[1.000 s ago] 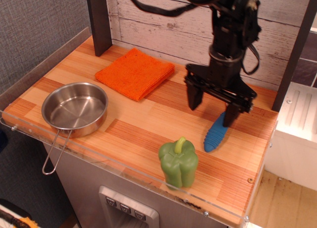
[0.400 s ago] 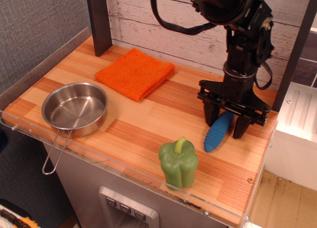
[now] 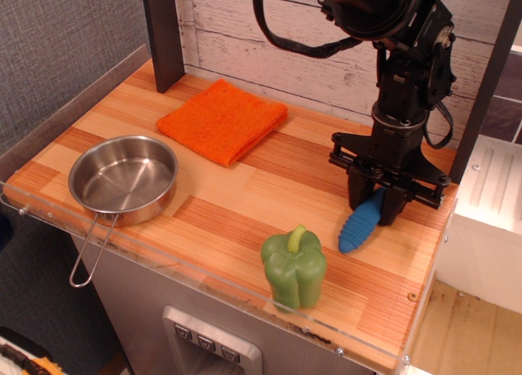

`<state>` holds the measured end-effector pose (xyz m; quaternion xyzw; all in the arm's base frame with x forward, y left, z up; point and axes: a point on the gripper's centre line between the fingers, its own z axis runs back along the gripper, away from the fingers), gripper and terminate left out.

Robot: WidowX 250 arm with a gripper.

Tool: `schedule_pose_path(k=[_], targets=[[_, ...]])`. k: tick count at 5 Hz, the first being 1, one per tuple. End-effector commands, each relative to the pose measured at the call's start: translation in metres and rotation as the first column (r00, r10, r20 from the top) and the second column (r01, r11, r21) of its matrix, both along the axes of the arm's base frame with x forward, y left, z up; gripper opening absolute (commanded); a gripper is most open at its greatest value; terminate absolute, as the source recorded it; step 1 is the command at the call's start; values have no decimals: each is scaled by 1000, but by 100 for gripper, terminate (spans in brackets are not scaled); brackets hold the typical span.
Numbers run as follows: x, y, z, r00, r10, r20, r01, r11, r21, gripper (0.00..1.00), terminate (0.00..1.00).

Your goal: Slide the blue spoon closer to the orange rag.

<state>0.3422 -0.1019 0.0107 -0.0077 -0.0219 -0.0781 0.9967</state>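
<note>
The blue spoon (image 3: 358, 228) lies on the wooden table at the right, its ribbed blue handle pointing toward the front. Its metal bowl is hidden behind the gripper. My gripper (image 3: 373, 205) stands upright over the upper end of the handle, its two black fingers (image 3: 356, 197) closed against either side of it. The orange rag (image 3: 223, 120) lies flat and folded at the back left of the table, well apart from the spoon.
A green pepper (image 3: 294, 267) stands near the front edge, just left of the spoon. A steel pan (image 3: 123, 178) with a wire handle sits at the front left. A dark post (image 3: 163, 34) rises at the back left, with a plank wall behind.
The gripper moved right and down over the spoon's upper handle. Its fingers, wide open a second ago, have closed in on the handle.
</note>
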Motion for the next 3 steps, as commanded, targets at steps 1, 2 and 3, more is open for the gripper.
schedule_pose_path(k=[1,2,3], targets=[[-1,22,84,986,-5,165,12,999,-40,0,0],[-14,51,85,989,1,149,0,1000,-4,0,0],[-19,74,73,993,3,116,-6,1000,17,0,0]])
